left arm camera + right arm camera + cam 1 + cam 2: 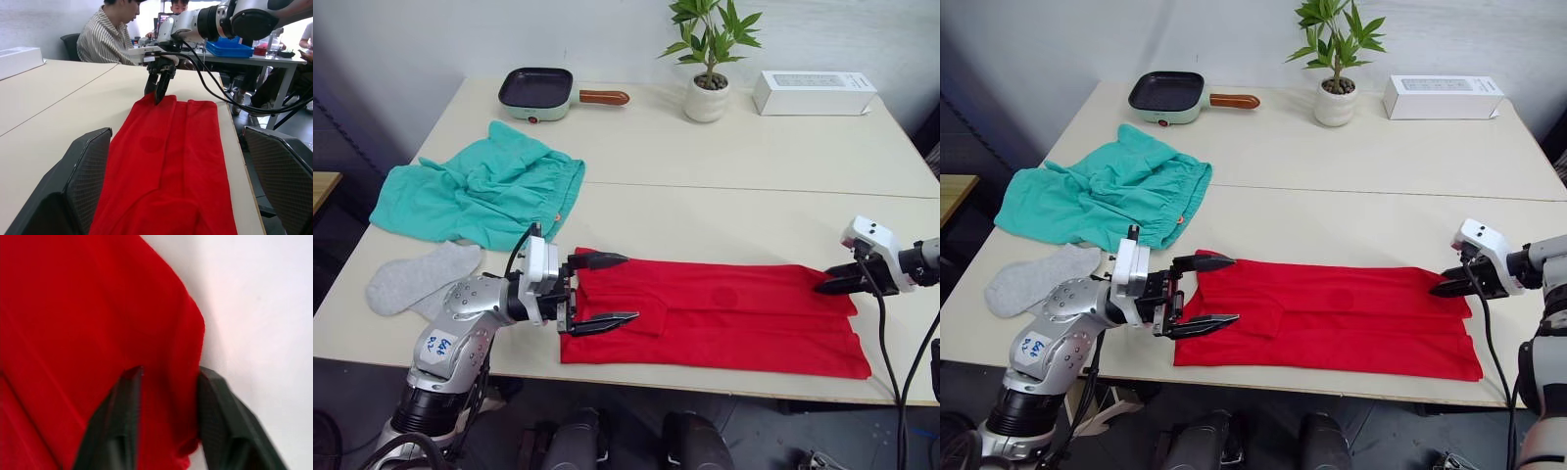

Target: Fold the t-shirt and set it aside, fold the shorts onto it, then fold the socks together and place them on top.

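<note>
The red t-shirt (724, 313) lies near the table's front edge as a long strip folded lengthwise. My left gripper (631, 288) is open at the shirt's left end, one finger over the far edge and one over the near edge. My right gripper (820, 288) is at the far right corner, shut on a fold of the t-shirt (98, 308); the left wrist view shows that gripper (157, 93) pinching the same corner. The teal shorts (480, 191) lie crumpled at the left. The grey socks (416, 277) rest in front of the shorts, beside my left arm.
A small green pan (536, 90) with a brown handle, a potted plant (708, 59) and a white box (814, 93) stand along the table's far edge. In the left wrist view, people (110, 34) sit beyond the table's right end.
</note>
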